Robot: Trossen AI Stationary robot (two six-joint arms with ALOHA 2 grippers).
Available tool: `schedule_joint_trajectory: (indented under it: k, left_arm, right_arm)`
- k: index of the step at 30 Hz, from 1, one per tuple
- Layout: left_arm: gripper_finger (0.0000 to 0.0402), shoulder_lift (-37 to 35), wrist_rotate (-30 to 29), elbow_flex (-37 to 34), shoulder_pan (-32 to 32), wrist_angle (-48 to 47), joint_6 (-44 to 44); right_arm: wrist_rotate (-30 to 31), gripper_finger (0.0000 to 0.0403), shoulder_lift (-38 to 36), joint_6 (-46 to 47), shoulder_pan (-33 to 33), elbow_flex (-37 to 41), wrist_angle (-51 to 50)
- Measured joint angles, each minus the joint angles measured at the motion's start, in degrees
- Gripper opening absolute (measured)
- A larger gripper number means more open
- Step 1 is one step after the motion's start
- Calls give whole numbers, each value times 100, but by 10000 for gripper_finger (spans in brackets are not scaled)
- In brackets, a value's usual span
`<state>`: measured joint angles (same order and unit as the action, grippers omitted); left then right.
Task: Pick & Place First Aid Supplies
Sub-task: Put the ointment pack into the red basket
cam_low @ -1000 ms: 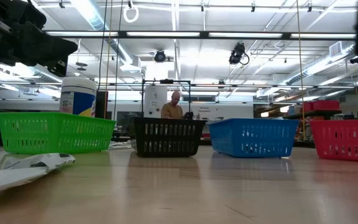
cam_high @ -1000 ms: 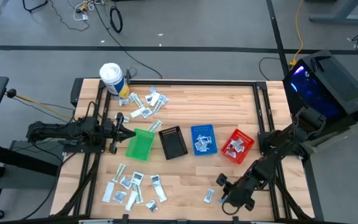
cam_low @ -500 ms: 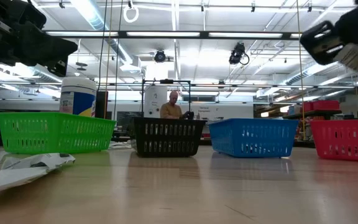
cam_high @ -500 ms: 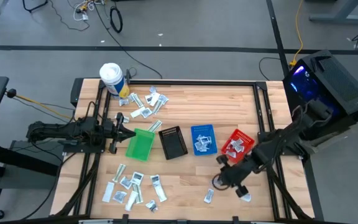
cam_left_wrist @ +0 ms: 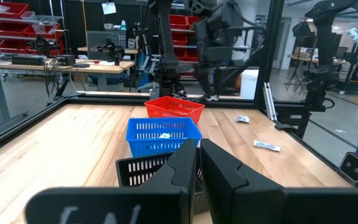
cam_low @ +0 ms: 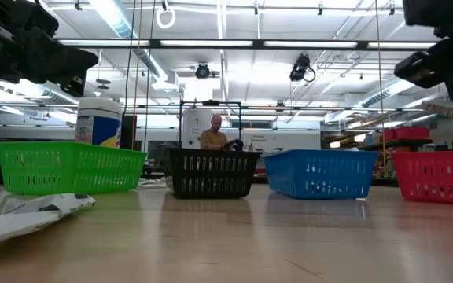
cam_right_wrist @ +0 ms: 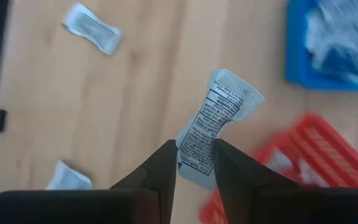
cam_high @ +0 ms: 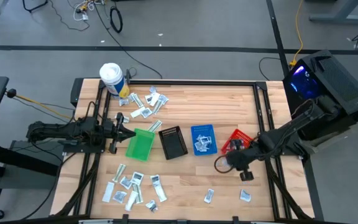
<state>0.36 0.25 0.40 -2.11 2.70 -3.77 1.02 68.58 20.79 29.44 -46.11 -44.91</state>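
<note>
High view: a pale wooden table (cam_high: 185, 96) with a dark frame stands on a grey floor crossed by cables. Taking the black bin (cam_high: 173, 142) at mid-table as landmark, the green bin (cam_high: 140, 144) lies just beside it toward the left arm, the blue bin (cam_high: 203, 139) just beside it toward the right arm, and the red bin (cam_high: 243, 135) beyond the blue one. The blue and red bins hold sachets. A white tub (cam_high: 111, 78) stands near the far left corner. Loose first aid supplies lie in two clusters: one group (cam_high: 146, 102) on the far side of the black bin, another group (cam_high: 132, 185) on its near side toward the left. Two single sachets (cam_high: 209, 196) lie near the front edge, well apart from the black bin.

The right gripper (cam_right_wrist: 194, 163) hovers at the red bin's near corner, its fingers pinching a printed white sachet (cam_right_wrist: 219, 121). The left gripper (cam_high: 129, 132) rests just left of the green bin, fingers pressed together.

The wood between the bins and the front edge is bare in the middle. In the low view a person (cam_low: 214, 135) sits far behind the black bin under ceiling lights.
</note>
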Motion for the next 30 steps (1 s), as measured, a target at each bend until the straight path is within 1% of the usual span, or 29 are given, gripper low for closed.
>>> schedule_joint_trajectory:
  k: [7,11,17,24,30]
  left_arm:
    - [32,-1,0,0,0,0,0]
    - [32,0,0,0,0,0,-2]
    - [32,-2,0,0,0,0,0]
    - [32,0,0,1,0,0,0]
    - [32,-2,0,0,0,0,0]
  right_arm:
    - [2,107,-158,125,-547,-2,-796]
    - [7,107,-156,147,-897,-2,-1005]
    - [4,107,-145,528,-1299,2,-1136]
    - [-210,107,-142,577,-1444,240,-1350]
    - [-200,107,-140,577,-1444,423,-1418]
